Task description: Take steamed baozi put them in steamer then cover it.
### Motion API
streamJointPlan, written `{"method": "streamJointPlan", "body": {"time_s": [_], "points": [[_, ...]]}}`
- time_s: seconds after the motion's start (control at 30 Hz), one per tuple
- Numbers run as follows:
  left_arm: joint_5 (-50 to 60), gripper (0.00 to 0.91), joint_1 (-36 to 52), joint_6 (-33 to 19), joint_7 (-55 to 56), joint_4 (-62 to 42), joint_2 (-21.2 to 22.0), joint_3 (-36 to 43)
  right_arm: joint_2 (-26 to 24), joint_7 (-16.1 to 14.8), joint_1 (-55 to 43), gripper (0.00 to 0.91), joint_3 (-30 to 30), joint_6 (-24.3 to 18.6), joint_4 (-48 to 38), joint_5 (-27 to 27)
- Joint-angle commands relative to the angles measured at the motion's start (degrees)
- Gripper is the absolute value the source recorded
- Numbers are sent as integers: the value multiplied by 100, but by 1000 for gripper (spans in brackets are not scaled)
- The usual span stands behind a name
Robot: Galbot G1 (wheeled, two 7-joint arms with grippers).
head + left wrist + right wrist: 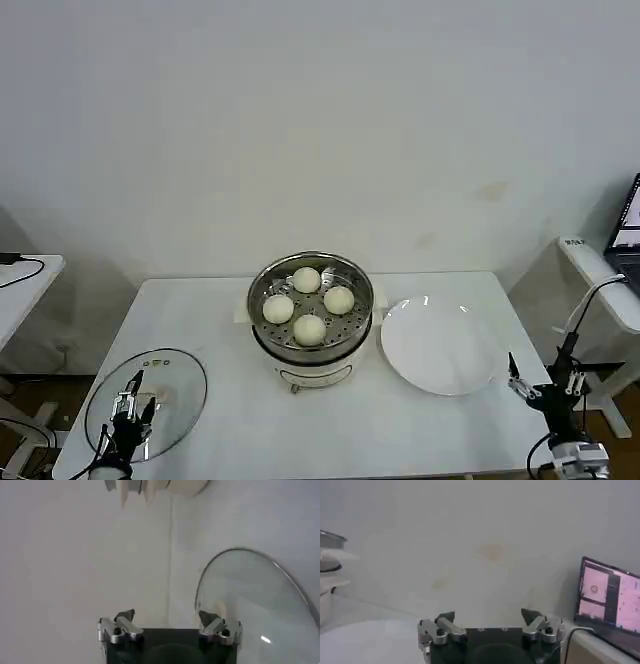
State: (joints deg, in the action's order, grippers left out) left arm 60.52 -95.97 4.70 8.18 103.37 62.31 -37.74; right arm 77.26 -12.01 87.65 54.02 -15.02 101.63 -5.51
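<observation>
Several cream-white steamed baozi (309, 328) lie inside the shiny steamer (261, 285), which stands on its white pot base at the table's middle. The glass cover (172, 376) lies flat on the table at the front left corner. My left gripper (133, 405) hovers over the cover's near part. In the left wrist view this gripper (166, 616) is open, with the cover (250, 600) beside one fingertip and nothing between the fingers. My right gripper (545, 388) hangs open beyond the table's front right corner; in the right wrist view it (488, 615) holds nothing.
An empty white plate (440, 348) lies to the right of the steamer. A side table with a cable (20, 268) stands at the far left. A laptop screen (610, 599) glows on a stand at the right.
</observation>
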Motion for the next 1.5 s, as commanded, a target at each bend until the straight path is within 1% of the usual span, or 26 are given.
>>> {"method": "streamJointPlan", "body": {"time_s": [0.03,0.5,0.93,1.4,1.43,1.47,1.5], "points": [[83,907,166,27,-35,-177,-88,94,34,2,35,907,17,-28,-12,-14],[101,907,348,86,-95,-529,-215,53,68,-2,78,907,17,-48,30,-1],[163,907,742,118,-78,-893,-265,105,115,-10,98,907,0,-86,15,20],[241,907,1171,132,5,-1111,-179,184,151,-14,102,907,-32,-75,24,-23],[244,796,1178,131,5,-1124,-176,189,157,-14,103,907,-37,-77,20,-22],[244,514,1191,131,6,-1135,-169,198,159,-15,104,907,-42,-79,21,-19],[238,272,1202,126,16,-1164,-163,209,164,-15,104,907,-45,-81,23,-16]]}}
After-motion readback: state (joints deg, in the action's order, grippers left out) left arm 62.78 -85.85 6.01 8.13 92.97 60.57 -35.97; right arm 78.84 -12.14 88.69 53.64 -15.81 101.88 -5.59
